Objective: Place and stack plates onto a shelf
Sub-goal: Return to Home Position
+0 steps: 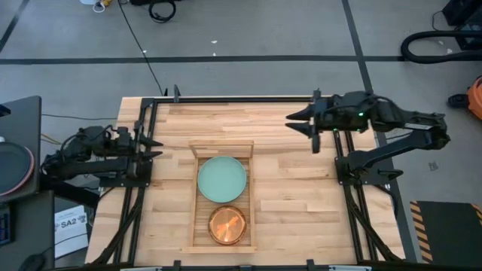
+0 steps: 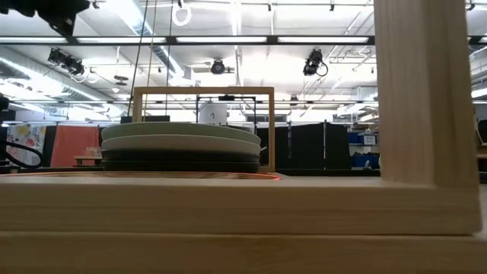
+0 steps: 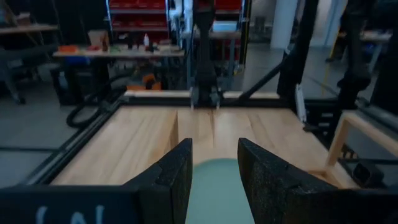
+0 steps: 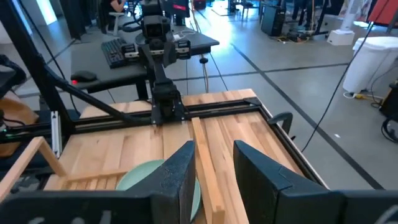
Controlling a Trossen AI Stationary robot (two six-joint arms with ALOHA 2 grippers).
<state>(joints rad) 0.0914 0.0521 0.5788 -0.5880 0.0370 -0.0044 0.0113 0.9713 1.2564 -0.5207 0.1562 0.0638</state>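
The plates (image 2: 181, 144) lie on the shelf (image 1: 194, 203) in the middle of the table (image 1: 301, 188): a green plate (image 1: 222, 179) on top at its 12 o'clock end and an orange plate (image 1: 227, 223) at 6 o'clock. We see the left gripper (image 1: 156, 147) at 9 o'clock and the right gripper (image 1: 295, 122) at 2 o'clock, both with fingers apart.

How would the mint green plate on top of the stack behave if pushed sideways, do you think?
The mint green plate looks stiff and shallow, so it would probably slide, not bend or roll. Resting on other plates, it may slip easily off-centre. The tray rim beside it would likely stop it.
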